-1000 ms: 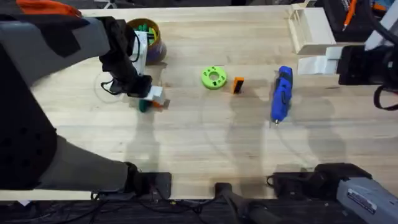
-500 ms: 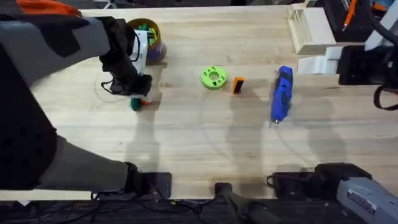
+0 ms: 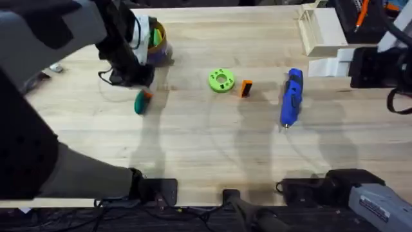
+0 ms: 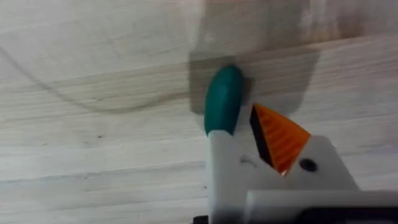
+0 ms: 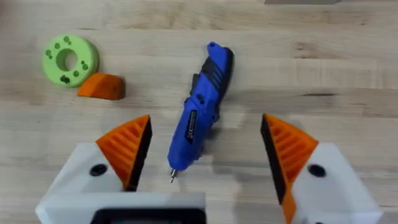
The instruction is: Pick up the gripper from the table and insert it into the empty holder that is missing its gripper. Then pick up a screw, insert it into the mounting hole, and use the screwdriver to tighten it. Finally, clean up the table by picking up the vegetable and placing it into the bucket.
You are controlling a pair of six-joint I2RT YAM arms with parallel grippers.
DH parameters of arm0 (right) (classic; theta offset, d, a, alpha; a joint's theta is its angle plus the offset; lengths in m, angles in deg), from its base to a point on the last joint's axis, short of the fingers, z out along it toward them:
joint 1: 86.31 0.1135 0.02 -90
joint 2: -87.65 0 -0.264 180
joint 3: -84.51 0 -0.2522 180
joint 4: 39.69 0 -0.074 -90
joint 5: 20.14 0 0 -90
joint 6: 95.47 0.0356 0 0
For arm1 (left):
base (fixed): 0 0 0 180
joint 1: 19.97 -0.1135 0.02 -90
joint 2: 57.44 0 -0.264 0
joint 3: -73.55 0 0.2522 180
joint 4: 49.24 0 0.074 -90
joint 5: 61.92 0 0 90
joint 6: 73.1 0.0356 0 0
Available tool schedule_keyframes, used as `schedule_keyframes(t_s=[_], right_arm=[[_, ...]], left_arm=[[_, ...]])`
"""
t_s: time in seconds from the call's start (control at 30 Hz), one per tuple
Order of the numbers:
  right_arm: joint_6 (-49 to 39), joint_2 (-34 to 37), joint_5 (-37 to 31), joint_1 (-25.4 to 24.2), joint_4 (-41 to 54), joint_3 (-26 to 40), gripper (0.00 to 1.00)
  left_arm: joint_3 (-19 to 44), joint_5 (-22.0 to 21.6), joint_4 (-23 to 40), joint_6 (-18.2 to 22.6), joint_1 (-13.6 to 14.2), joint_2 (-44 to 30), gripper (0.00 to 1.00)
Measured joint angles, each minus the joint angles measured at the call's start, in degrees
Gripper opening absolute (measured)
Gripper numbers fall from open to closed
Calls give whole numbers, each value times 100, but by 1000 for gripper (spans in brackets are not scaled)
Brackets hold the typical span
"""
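On the bench at nine o'clock, the vegetable (image 3: 140, 102) is lying free, just below the left gripper (image 4: 249, 146), whose jaws are standing slightly spread around nothing. Beyond it, at eleven o'clock, the bucket (image 3: 159, 46) is sitting. The right gripper (image 5: 205, 149), jaws spread wide, is hovering over the screwdriver (image 5: 200, 112).

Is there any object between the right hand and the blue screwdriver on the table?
Nothing visible stands between them. The right hand is open above the screwdriver, which lies alone on bare table. The green disc and the orange block lie off to one side.
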Motion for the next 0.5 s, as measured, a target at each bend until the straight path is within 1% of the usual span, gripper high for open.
schedule_keyframes(t_s=[0.1,0.23,0.37,0.5], right_arm=[[0,0,0,0,0,0,994],[0,0,0,0,0,0,994],[0,0,0,0,0,0,992],[0,0,0,0,0,0,993]], left_arm=[[179,0,8,0,153,280,13],[364,17,13,2,402,1085,13],[607,7,10,1,419,1938,13],[659,0,15,0,410,2593,13]])
